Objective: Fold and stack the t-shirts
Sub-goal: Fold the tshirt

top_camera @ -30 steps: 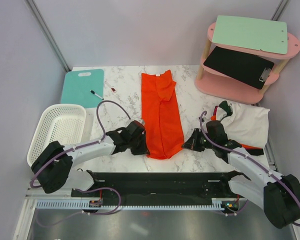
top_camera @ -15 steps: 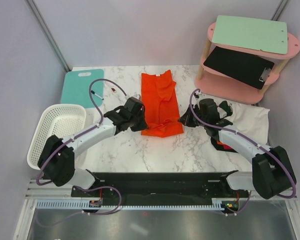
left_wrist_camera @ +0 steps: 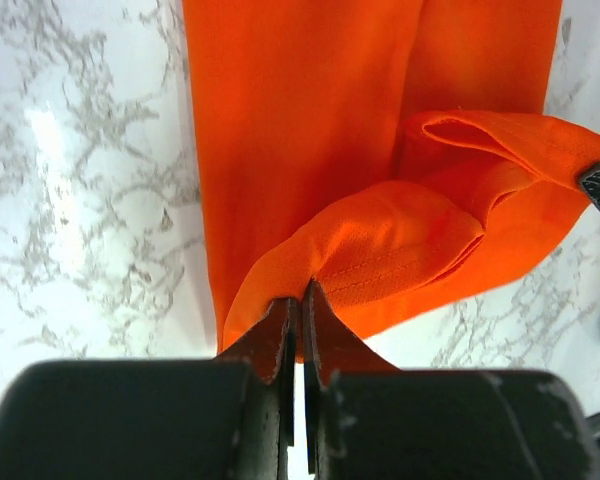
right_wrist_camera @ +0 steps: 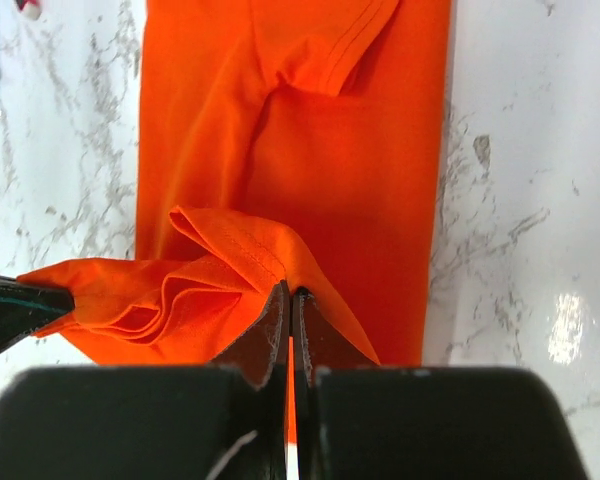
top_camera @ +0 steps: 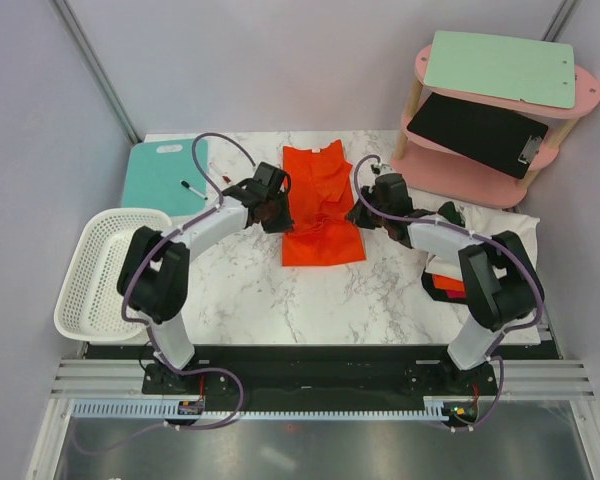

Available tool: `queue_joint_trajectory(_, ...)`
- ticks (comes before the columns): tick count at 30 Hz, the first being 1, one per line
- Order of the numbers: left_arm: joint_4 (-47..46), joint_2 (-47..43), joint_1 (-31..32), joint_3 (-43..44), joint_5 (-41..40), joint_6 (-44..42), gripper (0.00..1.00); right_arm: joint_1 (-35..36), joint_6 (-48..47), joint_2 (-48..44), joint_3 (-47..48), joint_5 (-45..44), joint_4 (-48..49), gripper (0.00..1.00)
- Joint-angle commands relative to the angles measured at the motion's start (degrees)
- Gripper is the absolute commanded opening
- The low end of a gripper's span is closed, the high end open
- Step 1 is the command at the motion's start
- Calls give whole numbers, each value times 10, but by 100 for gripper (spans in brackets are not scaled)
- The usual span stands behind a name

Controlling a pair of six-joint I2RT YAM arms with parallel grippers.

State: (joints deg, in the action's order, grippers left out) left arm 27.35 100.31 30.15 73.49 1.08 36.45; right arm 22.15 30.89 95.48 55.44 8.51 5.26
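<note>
An orange-red t-shirt (top_camera: 320, 205) lies on the marble table, folded into a long strip with its near hem carried back over itself. My left gripper (top_camera: 278, 212) is shut on the hem's left corner (left_wrist_camera: 310, 270). My right gripper (top_camera: 358, 212) is shut on the hem's right corner (right_wrist_camera: 280, 262). Both hold the hem above the shirt's middle, with slack cloth bunched between them. The collar end (top_camera: 315, 155) lies flat at the far side. A second orange-red shirt (top_camera: 450, 285) shows partly under the white cloth at the right.
A white latticed basket (top_camera: 105, 265) stands at the left edge. A teal cutting board (top_camera: 160, 172) with a marker lies at the back left. A pink three-tier shelf (top_camera: 490, 110) with clipboards stands at the back right. A white cloth (top_camera: 495, 245) lies at the right.
Both grippers have carried the shirt's near hem away from the table's front edge toward the collar, shortening the visible length of the strip. Both arms are now stretched far forward.
</note>
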Motion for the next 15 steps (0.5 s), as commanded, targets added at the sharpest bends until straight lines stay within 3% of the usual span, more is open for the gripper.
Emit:
queue_joint_trajectory(1, 9, 55, -14, 66, 19, -39, 2, -6, 8, 45, 63, -28, 33, 0)
queue_joint_trajectory(7, 16, 107, -43, 128, 32, -46, 2, -10, 9, 87, 123, -77, 20, 1)
queue_joint_trajectory(8, 16, 115, -53, 136, 46, -51, 9, -9, 9, 93, 133, -82, 16, 2)
queue_joint_trajectory(9, 18, 121, -56, 145, 56, -57, 44, -9, 9, 104, 152, -99, 6, 4)
queue_joint_trajectory(11, 29, 127, -62, 161, 41, -69, 89, -9, -3, 109, 161, -117, 5, 17)
queue_joint_trajectory(12, 29, 122, -62, 159, 31, -71, 99, -10, -6, 99, 151, -124, 18, 40)
queue_joint_trajectory(14, 28, 94, -62, 134, 3, -71, 100, -10, -9, 77, 126, -147, 40, 65)
queue_joint_trajectory(15, 28, 81, -62, 123, -3, -71, 100, -11, -11, 47, 95, -154, 61, 89)
